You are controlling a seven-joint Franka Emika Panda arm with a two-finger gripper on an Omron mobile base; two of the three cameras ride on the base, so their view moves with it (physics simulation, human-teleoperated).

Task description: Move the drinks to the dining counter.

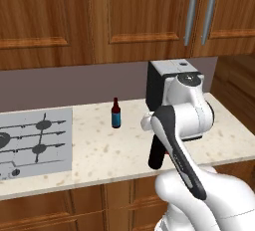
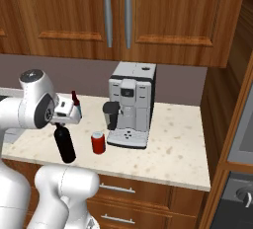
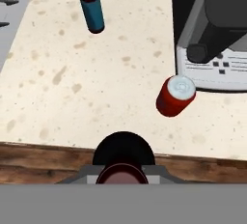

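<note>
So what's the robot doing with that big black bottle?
The robot arm's fingers are shut around the neck of the tall black wine bottle, holding it upright at the front edge of the counter. The small red can stands beside the coffee machine, and the short bottle with the blue label waits further back near the stovetop. Neither has been picked up yet.

Wine bottles: one, tall black wine bottle (image 2: 64, 144), at the front edge of the bench (image 2: 173, 149).
Small bottles: one, short dark-red bottle with blue label (image 1: 116, 113), toward the back edge of the bench.
Cans: one, small red can (image 2: 98, 142), just beside the coffee machine.
Coffee machines: one, coffee machine (image 2: 131, 103), at the back of the bench.
Stovetops: one, grey stovetop (image 1: 32, 143), at the bench's left end.
Cabinet door handles: two, cabinet handles (image 2: 106, 15), above the bench.
</note>
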